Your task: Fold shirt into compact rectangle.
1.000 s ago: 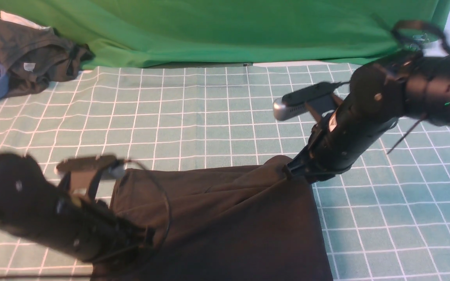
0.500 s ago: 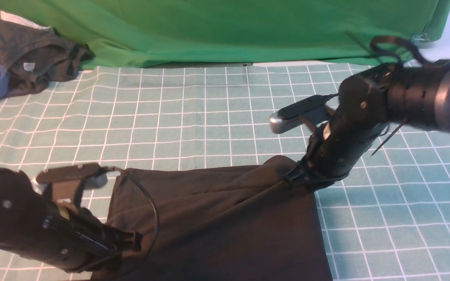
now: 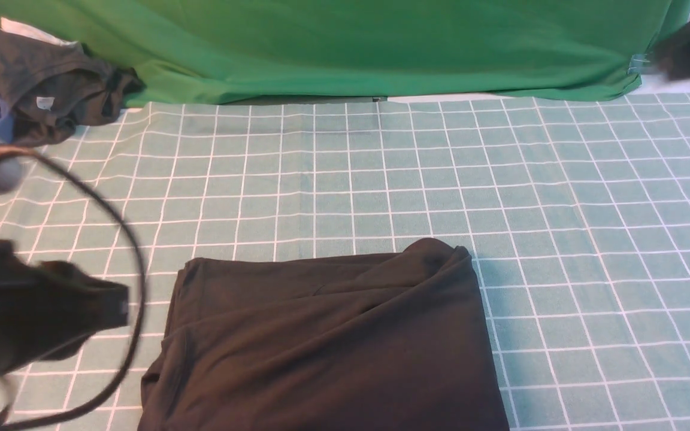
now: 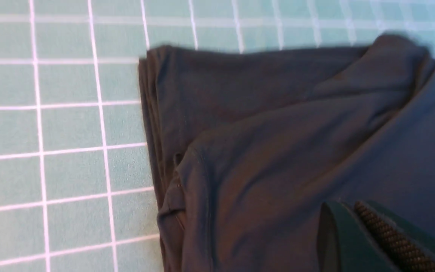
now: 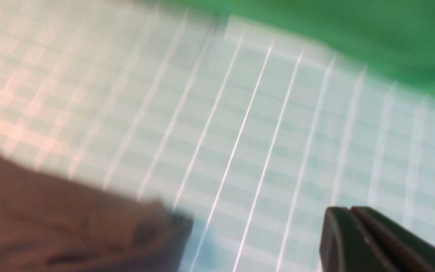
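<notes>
Whereas both arms reached over the shirt [image 3: 327, 341] a second ago, each has since withdrawn from it. The shirt lies folded as a rough rectangle on the near middle of the checked tablecloth [image 3: 345, 179], one far corner bunched up. The left gripper [image 4: 353, 211], jaws clenched and empty, hangs above the shirt's near-left part; its arm sits blurred at the left edge. The right gripper [image 5: 347, 215], likewise clenched on nothing, hovers over bare cloth. Farthest back, a green cloth [image 3: 345, 48].

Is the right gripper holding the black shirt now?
No, the right gripper hangs shut over the checked cloth, apart from the shirt.
</notes>
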`<state>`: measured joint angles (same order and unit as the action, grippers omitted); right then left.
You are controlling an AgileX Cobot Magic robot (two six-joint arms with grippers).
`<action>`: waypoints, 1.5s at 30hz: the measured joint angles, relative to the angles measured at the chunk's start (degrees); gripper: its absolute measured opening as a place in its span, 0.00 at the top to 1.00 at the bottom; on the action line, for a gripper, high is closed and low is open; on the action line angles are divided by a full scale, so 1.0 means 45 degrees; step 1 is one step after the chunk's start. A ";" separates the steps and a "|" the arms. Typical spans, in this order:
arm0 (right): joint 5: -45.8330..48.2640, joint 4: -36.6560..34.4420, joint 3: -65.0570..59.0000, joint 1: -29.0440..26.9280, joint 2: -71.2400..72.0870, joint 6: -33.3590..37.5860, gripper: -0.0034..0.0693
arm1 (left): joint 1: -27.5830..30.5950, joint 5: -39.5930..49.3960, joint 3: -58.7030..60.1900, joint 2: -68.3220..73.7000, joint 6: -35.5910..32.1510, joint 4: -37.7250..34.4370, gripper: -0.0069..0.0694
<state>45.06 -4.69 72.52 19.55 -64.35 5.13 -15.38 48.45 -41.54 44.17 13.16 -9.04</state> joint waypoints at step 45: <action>0.2412 -0.1011 0.0018 -0.0013 -0.1348 0.0294 0.93 | 0.2135 -0.3132 -0.4021 1.3461 -0.3077 0.0701 0.26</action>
<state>55.91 -9.24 72.60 19.49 -70.42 6.45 -5.77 34.36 -59.64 104.74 -0.69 -5.89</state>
